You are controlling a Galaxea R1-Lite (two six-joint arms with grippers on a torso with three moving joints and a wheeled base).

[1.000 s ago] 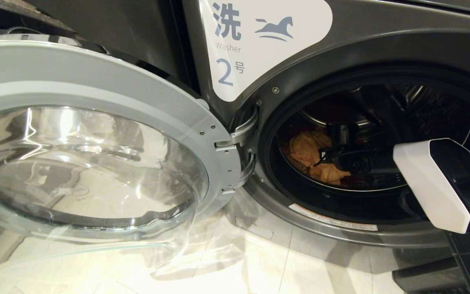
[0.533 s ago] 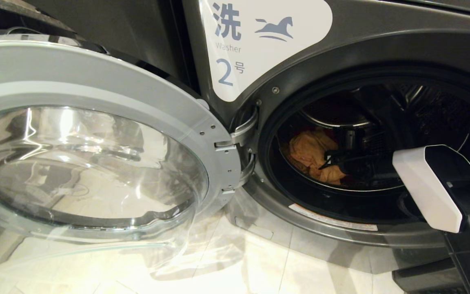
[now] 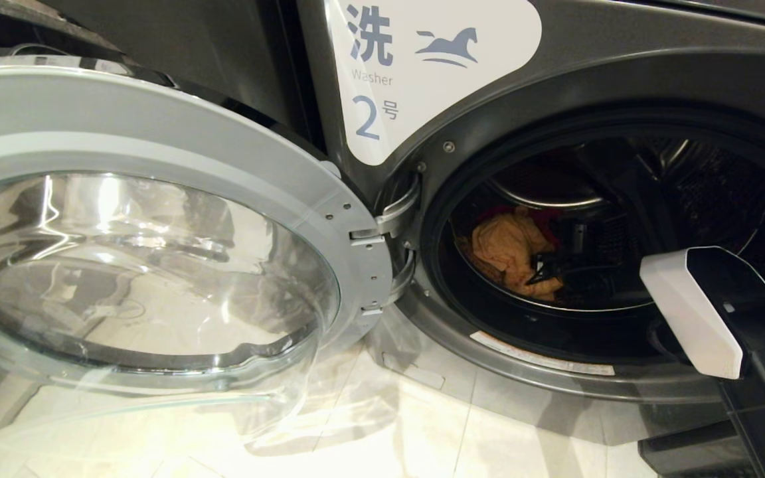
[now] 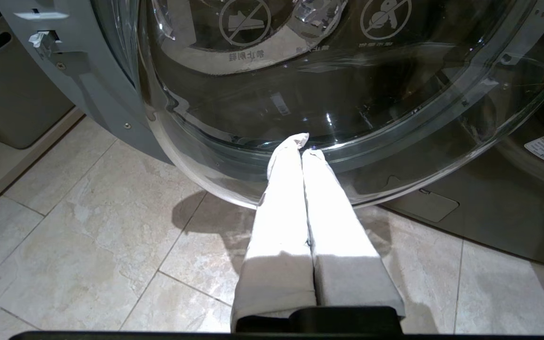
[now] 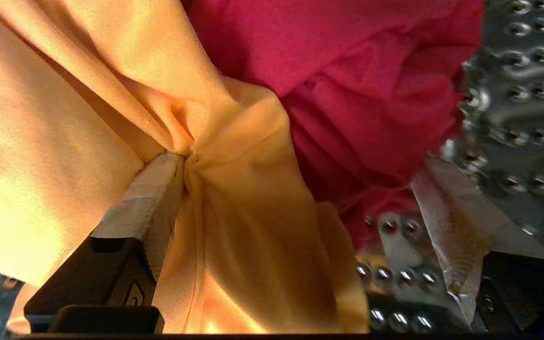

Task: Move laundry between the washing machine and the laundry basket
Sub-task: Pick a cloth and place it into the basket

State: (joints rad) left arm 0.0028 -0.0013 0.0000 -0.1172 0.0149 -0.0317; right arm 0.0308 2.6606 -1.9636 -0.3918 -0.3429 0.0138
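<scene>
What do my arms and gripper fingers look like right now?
The right arm has a white shell over black, with a thin black cable beside it. The right gripper has black fingers with pale taped tips. The left gripper has long fingers wrapped in white on a black base.

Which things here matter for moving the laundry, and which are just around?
Part of the job:
- washing machine, door swung open
- orange garment in the drum
- red garment beside it
- right gripper, open, one finger pressed into the orange garment

Just around:
- left gripper, shut, near the door glass
- tiled floor
- grey bin
</scene>
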